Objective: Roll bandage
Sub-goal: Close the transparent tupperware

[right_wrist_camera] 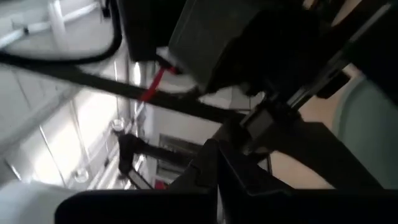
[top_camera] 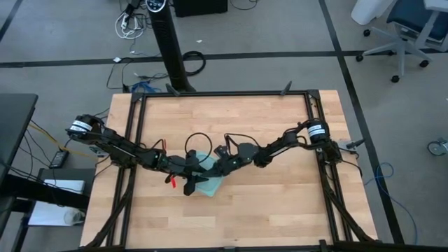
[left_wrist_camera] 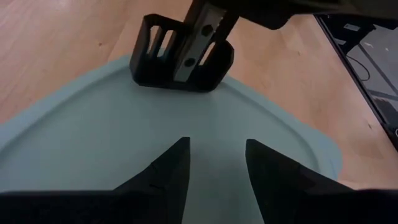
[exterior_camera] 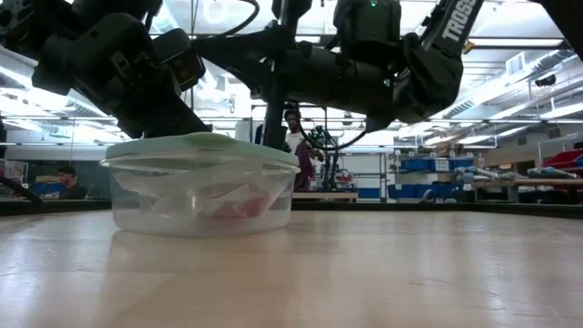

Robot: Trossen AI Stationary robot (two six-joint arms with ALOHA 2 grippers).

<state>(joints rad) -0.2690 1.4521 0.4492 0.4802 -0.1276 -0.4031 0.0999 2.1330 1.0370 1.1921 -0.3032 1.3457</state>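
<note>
Your left tool (left_wrist_camera: 214,171) hovered with fingers spread just above the container lid (left_wrist_camera: 93,137); your right tool (left_wrist_camera: 183,53), pressed together, was held well above the lid. The bandage (exterior_camera: 244,206) lay below both, sealed inside the container (exterior_camera: 202,187) on the counter (exterior_camera: 364,273). Long axis: cannot tell.

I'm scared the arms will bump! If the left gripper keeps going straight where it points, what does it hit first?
Probably the container's light-blue lid just ahead of the open left gripper; depth is uncertain.
</note>
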